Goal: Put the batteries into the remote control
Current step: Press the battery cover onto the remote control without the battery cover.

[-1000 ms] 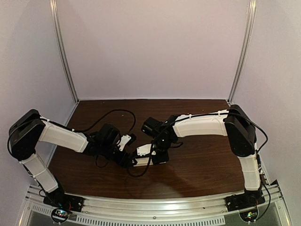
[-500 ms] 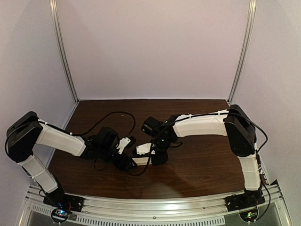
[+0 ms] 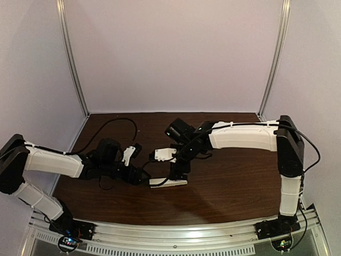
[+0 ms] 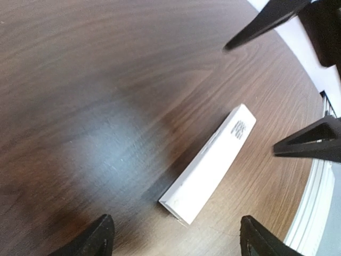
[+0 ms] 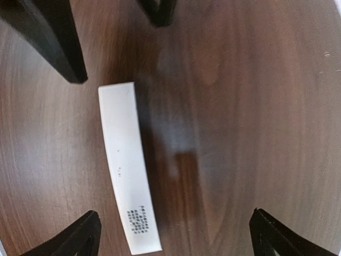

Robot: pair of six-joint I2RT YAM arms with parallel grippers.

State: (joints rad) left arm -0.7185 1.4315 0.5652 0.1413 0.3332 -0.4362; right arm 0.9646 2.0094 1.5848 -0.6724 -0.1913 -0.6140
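The remote control [image 3: 168, 182] is a slim white bar lying flat on the brown table, touched by neither gripper. Its upper face carries a small dark printed patch at one end [image 5: 138, 220]. In the left wrist view the remote control [image 4: 210, 162] lies ahead of my left gripper [image 4: 178, 242], whose jaws are open and empty. My right gripper [image 5: 176, 240] hangs open above the table, the bar under its left finger side. From above, my left gripper [image 3: 143, 179] sits just left of the bar and my right gripper [image 3: 178, 172] just above it. The batteries are out of view.
A black cable [image 3: 114, 124] loops over the table's back left. The aluminium rail [image 3: 176, 229] runs along the near edge, well clear of the remote. Pale walls and metal posts [image 3: 72, 58] close in the sides and back.
My right gripper has opened, let go of the remote and lifted. The left arm has drawn back to the left. The remote now lies on the table, slightly nearer the front.
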